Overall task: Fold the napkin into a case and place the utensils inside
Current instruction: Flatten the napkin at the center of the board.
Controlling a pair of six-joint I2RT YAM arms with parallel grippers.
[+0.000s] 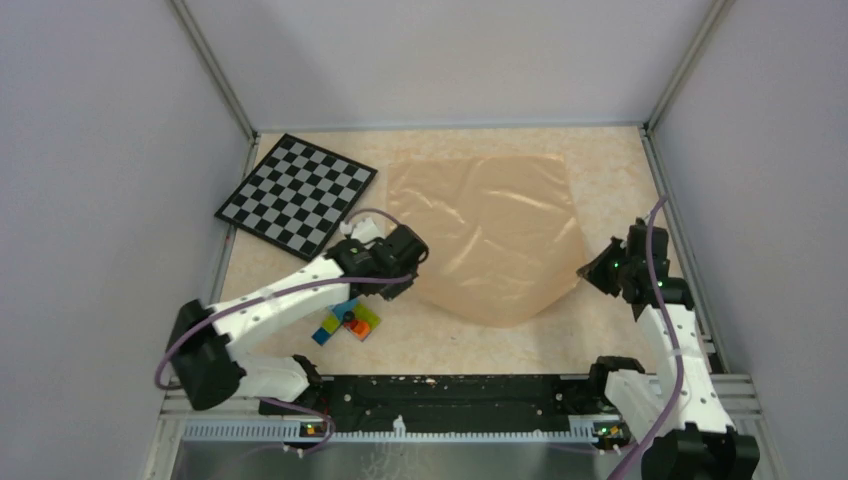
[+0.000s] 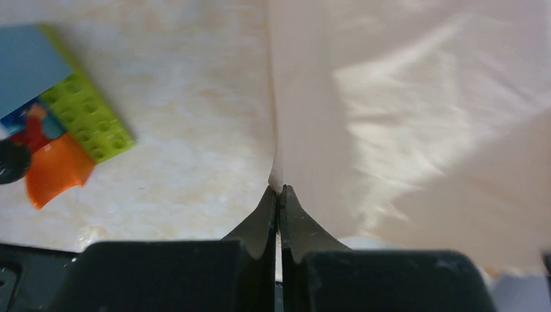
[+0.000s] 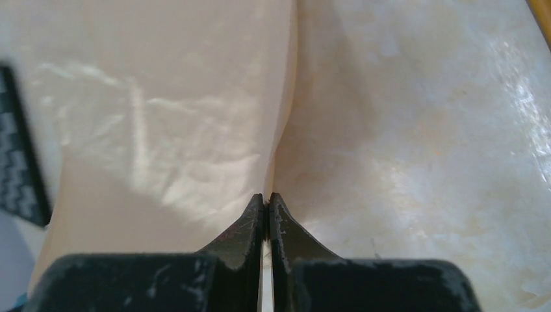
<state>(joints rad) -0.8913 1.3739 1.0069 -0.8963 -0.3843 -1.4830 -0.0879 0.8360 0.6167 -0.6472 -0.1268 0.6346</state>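
Observation:
The peach-orange napkin (image 1: 490,230) lies spread in the middle of the table, with its near edge lifted and sagging between my two grippers. My left gripper (image 1: 410,265) is shut on the napkin's near-left edge; in the left wrist view the tips (image 2: 279,190) pinch the cloth (image 2: 403,117). My right gripper (image 1: 592,270) is shut on the near-right edge; in the right wrist view the tips (image 3: 267,196) pinch the cloth (image 3: 175,117). The utensils are not clearly in view. A thin orange-yellow sliver (image 3: 542,13) shows at one corner; I cannot tell what it is.
A black-and-white checkerboard (image 1: 297,190) lies at the back left. A cluster of coloured toy bricks (image 1: 345,322) sits under my left arm, also in the left wrist view (image 2: 71,123). Metal frame posts and walls border the table on the left, right and back.

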